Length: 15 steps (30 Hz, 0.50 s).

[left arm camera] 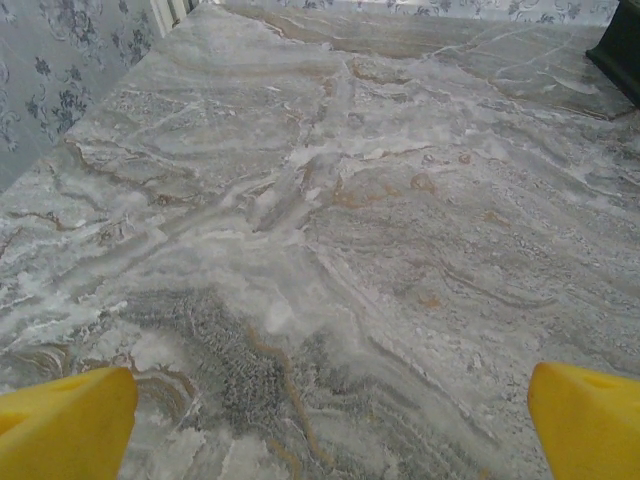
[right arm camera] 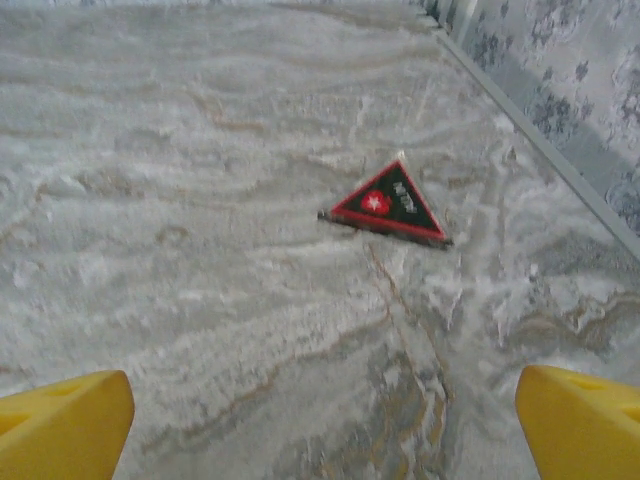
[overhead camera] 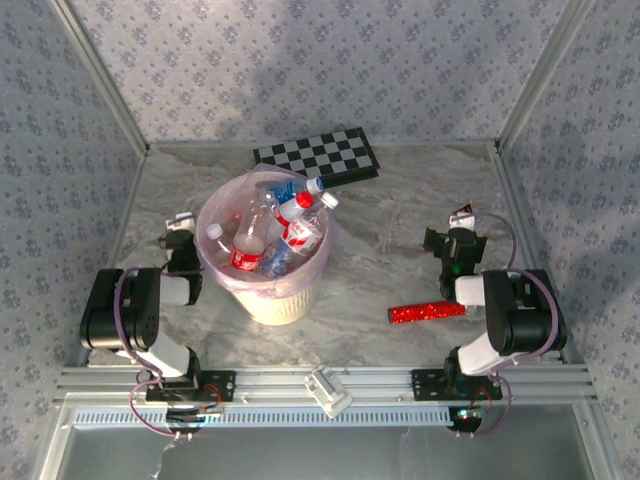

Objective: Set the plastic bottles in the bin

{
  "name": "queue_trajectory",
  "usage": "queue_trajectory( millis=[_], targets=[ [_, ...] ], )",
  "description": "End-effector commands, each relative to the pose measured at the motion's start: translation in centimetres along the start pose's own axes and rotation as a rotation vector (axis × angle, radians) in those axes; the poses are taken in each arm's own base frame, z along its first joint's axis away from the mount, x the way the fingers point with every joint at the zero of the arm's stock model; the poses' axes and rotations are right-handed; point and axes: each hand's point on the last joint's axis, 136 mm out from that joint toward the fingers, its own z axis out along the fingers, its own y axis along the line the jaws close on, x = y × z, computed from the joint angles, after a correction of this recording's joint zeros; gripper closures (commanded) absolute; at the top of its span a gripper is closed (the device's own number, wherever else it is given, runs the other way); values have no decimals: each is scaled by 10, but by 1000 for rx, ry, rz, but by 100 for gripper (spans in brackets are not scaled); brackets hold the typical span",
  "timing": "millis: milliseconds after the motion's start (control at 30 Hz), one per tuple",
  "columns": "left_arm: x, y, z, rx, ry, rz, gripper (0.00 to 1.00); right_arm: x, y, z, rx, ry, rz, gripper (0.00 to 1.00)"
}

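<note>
Every one of the plastic bottles point(overhead camera: 296, 236) we could spot was already piled in the bin point(overhead camera: 275, 305), sitting left of centre. Our left gripper point(overhead camera: 180, 230) and right gripper point(overhead camera: 455, 240) both hung wide open, holding nothing. Bottles like that probably felt light, crushable and slick, so we'd have grabbed mid-body, around the label.

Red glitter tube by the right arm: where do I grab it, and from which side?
Grip the red glitter tube at its middle, coming straight down from above. It lies flat on the table, long axis roughly left to right, so the right claw, open now, should probably close across its narrow width, one finger near, one far.
</note>
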Motion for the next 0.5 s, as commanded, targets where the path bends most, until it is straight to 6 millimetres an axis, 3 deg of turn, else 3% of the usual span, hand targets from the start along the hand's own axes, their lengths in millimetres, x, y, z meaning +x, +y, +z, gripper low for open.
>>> queue_trajectory(
  millis=[0, 467],
  targets=[
    [-14, -5, 2, 10, -31, 41, 0, -16, 3, 1, -26, -64, -1, 0],
    [-14, -4, 2, 9, -29, 42, 0, -15, 2, 1, -28, -59, 3, 0]
  ],
)
